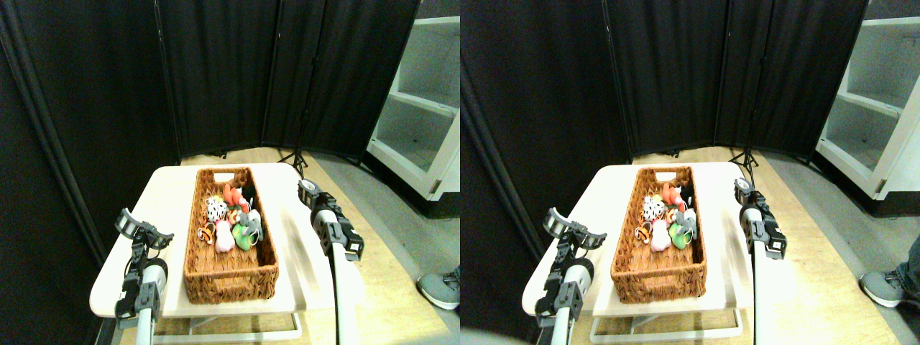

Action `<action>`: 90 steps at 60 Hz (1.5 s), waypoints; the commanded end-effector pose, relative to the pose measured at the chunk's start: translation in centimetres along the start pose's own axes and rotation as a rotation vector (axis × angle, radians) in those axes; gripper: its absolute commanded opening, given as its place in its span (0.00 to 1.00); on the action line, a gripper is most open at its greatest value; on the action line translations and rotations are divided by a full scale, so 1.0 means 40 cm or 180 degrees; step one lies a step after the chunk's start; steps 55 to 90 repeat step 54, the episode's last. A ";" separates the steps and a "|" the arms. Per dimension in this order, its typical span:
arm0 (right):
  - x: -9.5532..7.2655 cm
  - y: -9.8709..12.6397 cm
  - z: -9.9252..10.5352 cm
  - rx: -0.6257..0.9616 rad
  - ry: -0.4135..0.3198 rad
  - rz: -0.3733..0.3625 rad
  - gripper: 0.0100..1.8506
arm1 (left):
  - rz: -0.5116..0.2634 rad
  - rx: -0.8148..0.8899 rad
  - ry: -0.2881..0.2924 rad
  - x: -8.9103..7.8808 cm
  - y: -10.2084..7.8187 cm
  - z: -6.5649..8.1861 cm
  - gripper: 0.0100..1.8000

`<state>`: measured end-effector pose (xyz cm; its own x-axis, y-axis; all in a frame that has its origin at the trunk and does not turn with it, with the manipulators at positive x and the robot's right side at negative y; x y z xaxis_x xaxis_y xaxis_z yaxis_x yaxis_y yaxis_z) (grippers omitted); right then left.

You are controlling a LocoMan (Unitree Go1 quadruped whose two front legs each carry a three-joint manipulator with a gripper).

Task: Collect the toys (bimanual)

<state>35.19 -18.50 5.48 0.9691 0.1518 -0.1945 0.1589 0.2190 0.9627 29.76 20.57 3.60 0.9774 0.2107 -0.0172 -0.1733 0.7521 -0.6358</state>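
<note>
Several small soft toys lie bunched in the middle of a long brown wicker basket [231,282] on a pale table [169,194]. Among them are a white one with black spots [215,208], an orange one [232,194], an orange one with black stripes [207,233], a pink one [223,238], a green one [243,236] and a grey one [252,218]. My left gripper [142,228] hovers over the table to the left of the basket, clear of it. To the right of the basket, my right gripper [310,191] is level with the toys. Neither holds a toy.
Black curtain panels close off the back and left. A white shelf unit [420,108] stands at the right rear, with a tripod foot [296,159] behind the table. A person's grey shoe [440,289] rests on the floor at the lower right.
</note>
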 end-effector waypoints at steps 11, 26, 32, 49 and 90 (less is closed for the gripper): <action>-0.006 0.026 -0.005 0.0014 0.0029 0.0144 0.00 | -0.0153 -0.0121 0.0065 0.007 -0.010 0.000 0.56; -0.007 0.028 -0.007 0.0133 0.0011 0.0131 0.00 | -0.0204 -0.0082 0.0042 0.004 -0.005 0.011 0.53; -0.005 0.030 -0.007 0.0105 0.0034 0.0163 0.00 | -0.0177 -0.0011 -0.0001 0.000 -0.005 0.012 0.51; -0.001 0.030 -0.013 0.0146 0.0043 0.0169 0.00 | -0.0131 -0.0217 0.0270 0.006 0.010 0.012 0.88; 0.000 0.030 -0.014 0.0105 0.0035 0.0200 0.00 | -0.0050 -0.0029 0.0045 0.002 0.003 0.009 0.74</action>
